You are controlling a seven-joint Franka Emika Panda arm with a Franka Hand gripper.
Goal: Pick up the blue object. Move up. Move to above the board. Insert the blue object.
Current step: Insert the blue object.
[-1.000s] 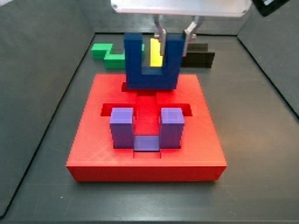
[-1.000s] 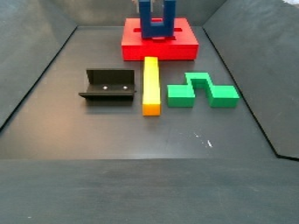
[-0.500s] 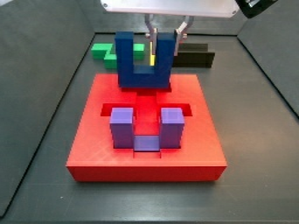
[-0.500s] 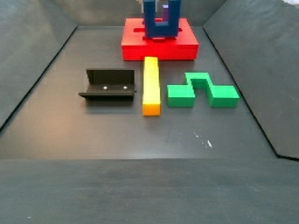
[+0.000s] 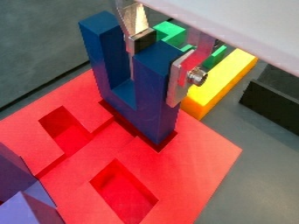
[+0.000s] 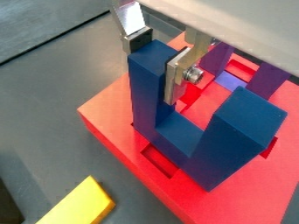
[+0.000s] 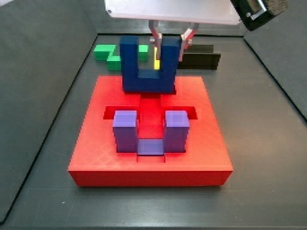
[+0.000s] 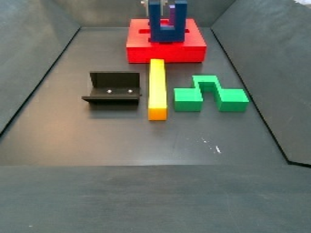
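Note:
The blue object (image 5: 135, 83) is a navy U-shaped block held upright just above the far end of the red board (image 5: 198, 166). Its base is just above the mouth of a recess. My gripper (image 5: 162, 59) is shut on one of its prongs near the top, with a silver finger on each side. The same grip shows in a wrist view (image 6: 158, 57) on the block (image 6: 158, 96) over the board (image 6: 111, 122). In both side views the block (image 7: 150, 76) (image 8: 166, 23) hangs just above the board (image 7: 144, 162) (image 8: 183, 50) under the gripper (image 7: 170, 40).
A purple U-shaped block (image 7: 150, 130) sits in the board's near recess. On the floor beyond the board lie a yellow bar (image 8: 157, 86) and a green block (image 8: 209, 94), and the black fixture (image 8: 112, 89) stands there. Dark walls enclose the floor.
The gripper and the blue object have shifted slightly sideways over the board's far end and come down a little. The grip is unchanged.

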